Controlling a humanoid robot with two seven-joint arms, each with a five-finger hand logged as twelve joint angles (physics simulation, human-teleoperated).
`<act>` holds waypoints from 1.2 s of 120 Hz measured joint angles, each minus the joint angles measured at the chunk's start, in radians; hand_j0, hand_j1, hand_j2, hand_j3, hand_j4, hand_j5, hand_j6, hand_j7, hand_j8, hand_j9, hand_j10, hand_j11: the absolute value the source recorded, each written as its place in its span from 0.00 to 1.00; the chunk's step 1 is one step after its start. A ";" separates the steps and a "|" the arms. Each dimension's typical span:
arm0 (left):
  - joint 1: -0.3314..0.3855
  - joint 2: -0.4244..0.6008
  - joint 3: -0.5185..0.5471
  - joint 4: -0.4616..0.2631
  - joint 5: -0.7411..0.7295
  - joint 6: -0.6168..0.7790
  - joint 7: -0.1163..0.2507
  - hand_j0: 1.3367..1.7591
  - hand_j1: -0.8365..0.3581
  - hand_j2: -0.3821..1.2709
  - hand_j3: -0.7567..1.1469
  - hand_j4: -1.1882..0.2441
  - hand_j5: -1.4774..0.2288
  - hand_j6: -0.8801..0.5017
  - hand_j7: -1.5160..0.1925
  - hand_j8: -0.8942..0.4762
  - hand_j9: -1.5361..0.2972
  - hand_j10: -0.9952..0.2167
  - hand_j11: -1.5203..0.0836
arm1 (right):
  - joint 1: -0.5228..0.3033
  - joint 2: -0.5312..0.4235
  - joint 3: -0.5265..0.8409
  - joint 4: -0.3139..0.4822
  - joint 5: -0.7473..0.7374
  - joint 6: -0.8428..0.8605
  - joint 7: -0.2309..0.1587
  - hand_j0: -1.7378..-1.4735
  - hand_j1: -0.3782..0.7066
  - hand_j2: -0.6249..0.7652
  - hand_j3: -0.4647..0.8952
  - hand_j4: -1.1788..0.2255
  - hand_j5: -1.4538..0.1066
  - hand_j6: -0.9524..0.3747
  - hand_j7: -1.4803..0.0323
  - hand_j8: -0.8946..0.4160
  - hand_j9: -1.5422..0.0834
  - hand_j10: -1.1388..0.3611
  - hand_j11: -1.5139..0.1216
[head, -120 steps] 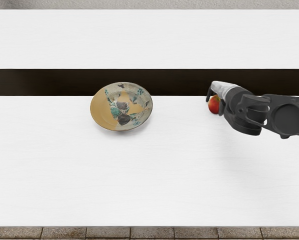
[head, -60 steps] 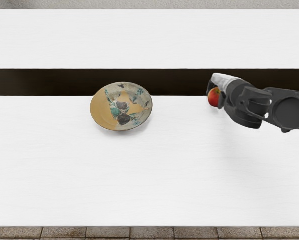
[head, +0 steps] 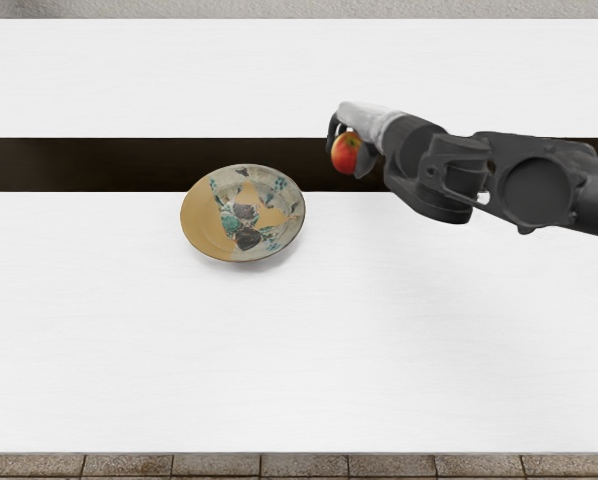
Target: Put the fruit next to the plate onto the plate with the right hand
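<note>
1. The right hand (head: 377,138) is grasping the red fruit (head: 346,153), fingers curling round it, with its arm stretching in level from the right edge.
2. The fruit is hanging clear of the counter (head: 299,340), near the patterned plate (head: 195,216), to its upper right and not touching it.

fruit (head: 346,153) partly hidden inside right hand (head: 377,138), its arm cut by the right edge, plate (head: 197,215) motif indistinct

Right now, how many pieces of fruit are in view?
1. The fruit is gripped by the fingers of the right hand, to the right of the plate, not on it. The plate carries only a painted pattern; no other fruit shows.
</note>
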 joint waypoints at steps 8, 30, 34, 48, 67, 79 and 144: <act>0.000 0.000 0.000 0.000 0.000 0.000 0.000 0.76 0.99 0.23 0.40 0.83 0.87 0.64 0.89 0.65 0.84 0.82 0.95 | 0.013 0.031 0.000 0.000 -0.002 0.000 0.009 0.32 0.55 0.47 0.34 0.39 0.35 0.43 0.40 0.40 0.39 0.33 0.37; 0.000 0.000 0.000 0.000 0.000 0.000 0.000 0.76 0.99 0.23 0.40 0.83 0.87 0.64 0.89 0.65 0.84 0.82 0.95 | 0.035 0.118 0.003 0.002 -0.007 0.001 0.024 0.32 0.55 0.48 0.34 0.39 0.35 0.43 0.40 0.39 0.39 0.32 0.37; 0.000 0.000 0.000 0.000 0.000 0.000 0.000 0.76 0.99 0.23 0.40 0.83 0.87 0.64 0.89 0.65 0.84 0.82 0.95 | 0.036 0.127 0.004 0.003 -0.007 0.001 0.029 0.32 0.55 0.48 0.34 0.39 0.35 0.43 0.40 0.39 0.39 0.32 0.37; 0.000 0.000 0.000 0.000 0.000 0.000 0.000 0.76 0.99 0.23 0.40 0.83 0.87 0.64 0.89 0.65 0.84 0.82 0.95 | 0.035 0.154 0.017 0.004 -0.006 0.001 0.055 0.32 0.55 0.49 0.34 0.39 0.35 0.42 0.40 0.39 0.39 0.32 0.37; 0.000 0.000 0.000 0.000 0.000 0.000 0.000 0.76 0.99 0.23 0.40 0.83 0.87 0.64 0.89 0.65 0.84 0.82 0.95 | 0.007 0.170 0.051 0.004 -0.004 -0.001 0.077 0.32 0.54 0.46 0.34 0.38 0.35 0.42 0.40 0.39 0.39 0.32 0.37; 0.000 0.000 0.000 0.000 0.000 0.000 0.000 0.76 0.99 0.23 0.40 0.83 0.87 0.64 0.89 0.65 0.84 0.82 0.95 | -0.023 0.176 0.065 0.003 -0.005 -0.002 0.084 0.33 0.53 0.45 0.34 0.38 0.35 0.42 0.40 0.39 0.39 0.32 0.37; 0.000 0.000 0.000 0.000 0.000 0.000 0.000 0.76 0.99 0.23 0.40 0.83 0.87 0.64 0.89 0.65 0.84 0.82 0.95 | -0.103 0.178 0.087 -0.025 0.014 0.000 0.090 0.32 0.41 0.44 0.34 0.50 0.53 0.48 0.58 0.45 0.56 0.46 0.54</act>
